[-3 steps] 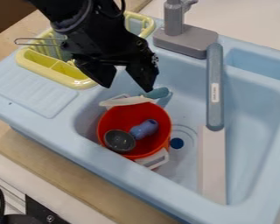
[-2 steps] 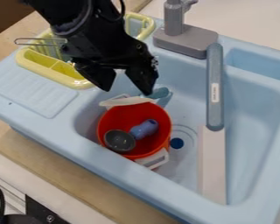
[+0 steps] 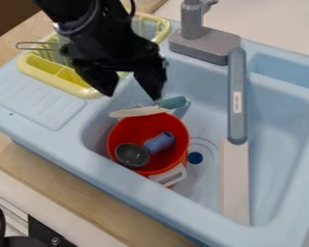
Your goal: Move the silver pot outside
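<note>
I hang my gripper (image 3: 133, 96) over the sink (image 3: 150, 200), my two fingers spread, with a gap between their tips. Closest to one tip is a teal thing (image 3: 172, 102), by the upper edge of a red pot (image 3: 136, 126). This pot sits in the basin, lower in the camera view than my tips. Inside it lies a purple-blue thing (image 3: 160, 142); farther from my fingers, beside that, is the silver pot (image 3: 132, 155), its dark hollow facing up, well apart from both tips. Beyond it is the red pot's white handle (image 3: 169, 174).
</note>
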Robot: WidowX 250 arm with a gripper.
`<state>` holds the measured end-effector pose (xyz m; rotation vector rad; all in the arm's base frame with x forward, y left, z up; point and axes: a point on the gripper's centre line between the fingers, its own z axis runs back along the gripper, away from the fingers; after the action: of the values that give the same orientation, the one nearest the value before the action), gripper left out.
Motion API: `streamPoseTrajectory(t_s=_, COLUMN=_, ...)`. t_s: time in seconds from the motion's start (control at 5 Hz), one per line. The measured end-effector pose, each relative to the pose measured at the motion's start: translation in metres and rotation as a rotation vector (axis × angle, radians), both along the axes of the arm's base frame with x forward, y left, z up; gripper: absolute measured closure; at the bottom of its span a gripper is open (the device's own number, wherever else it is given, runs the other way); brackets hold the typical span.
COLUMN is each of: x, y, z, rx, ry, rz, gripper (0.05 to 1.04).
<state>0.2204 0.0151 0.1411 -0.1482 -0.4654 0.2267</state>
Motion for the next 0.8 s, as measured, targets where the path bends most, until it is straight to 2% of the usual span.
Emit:
streamPoseTrajectory(t_s=0.2, x=0.012, y=0.015, z=0.004, rx=0.088, ry=0.000, rz=0.119, gripper=0.086)
streamPoseTrajectory(t_s=0.4, x=0.023, y=0.047, z=0.009, rx=0.138, ry=0.020, rz=0.309, gripper=0.086)
streamPoseTrajectory(t_s=0.6, x=0.027, y=0.074, z=0.012, rx=0.146, ry=0.062, rz=0.478, gripper=0.086)
streamPoseTrajectory(t_s=0.8, x=0.036, y=0.089, z=0.018, rx=0.068, ry=0.045, rz=0.584, gripper=0.086)
